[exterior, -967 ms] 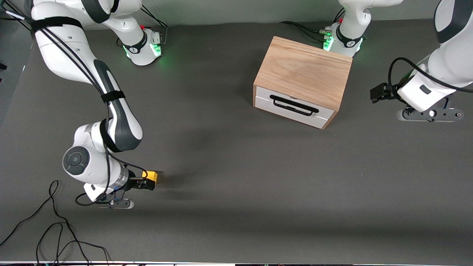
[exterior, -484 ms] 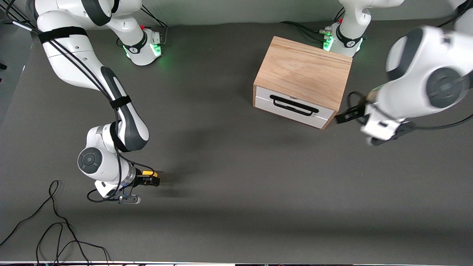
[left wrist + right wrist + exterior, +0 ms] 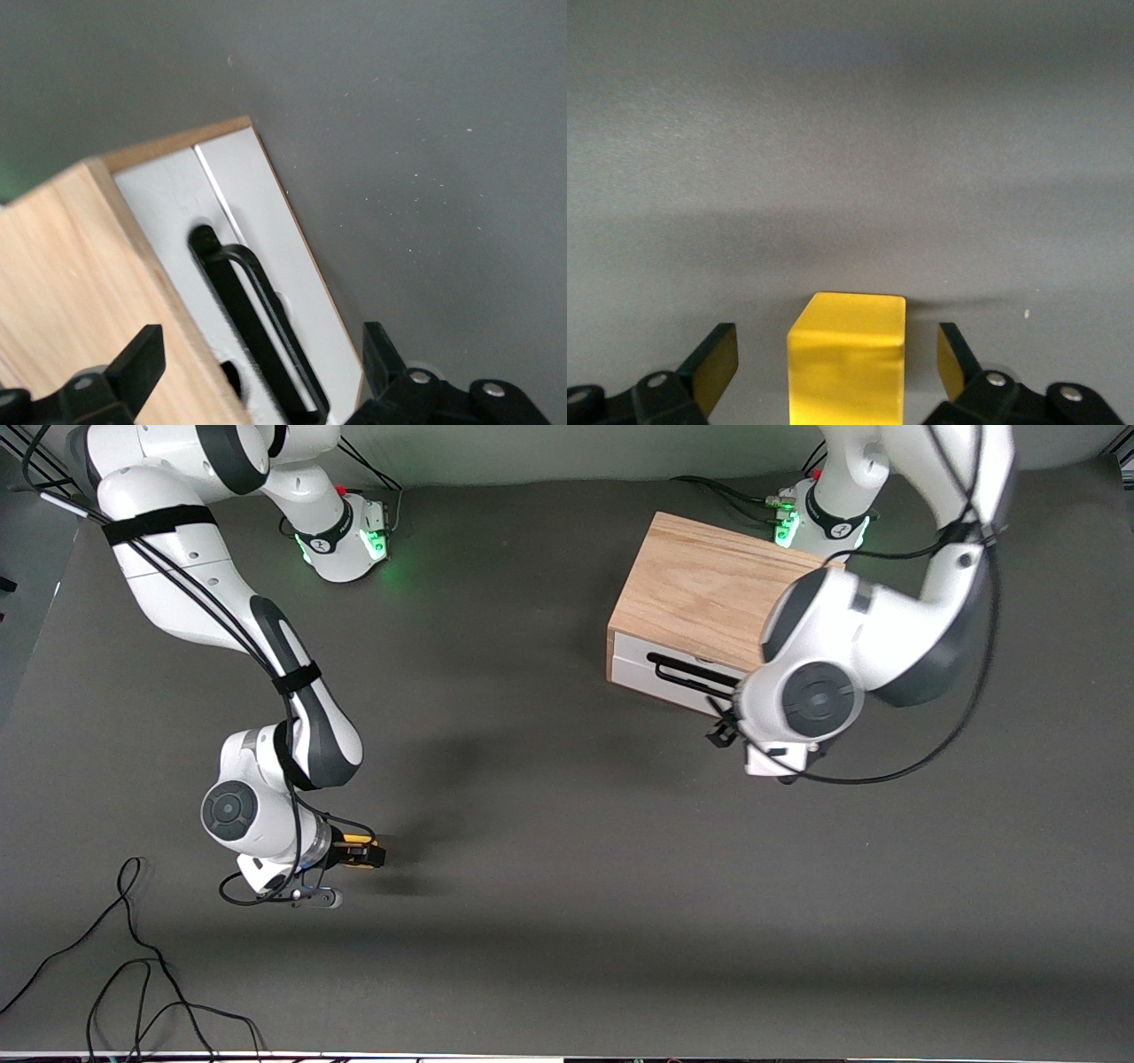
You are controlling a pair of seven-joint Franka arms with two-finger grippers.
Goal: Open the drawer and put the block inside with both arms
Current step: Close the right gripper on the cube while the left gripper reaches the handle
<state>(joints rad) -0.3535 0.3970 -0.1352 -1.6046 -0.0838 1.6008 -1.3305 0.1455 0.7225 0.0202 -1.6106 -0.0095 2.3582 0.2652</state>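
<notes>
Dark grey matte table (image 3: pixel 549 921), pale wall strip (image 3: pixel 567 447) above, loose black cables (image 3: pixel 133 974) at one corner

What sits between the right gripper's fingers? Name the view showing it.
The block sits between the open right gripper's fingers, with a gap on each side; the right wrist view shows it.

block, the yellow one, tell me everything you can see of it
The block is a small yellow-orange cube with plain, smooth faces and sharp edges. It sits flat on the dark grey table, toward the right arm's end and nearer the front camera than the cabinet. It lies between the open fingers of the right gripper, with a gap on each side, so nothing grips it.
</notes>
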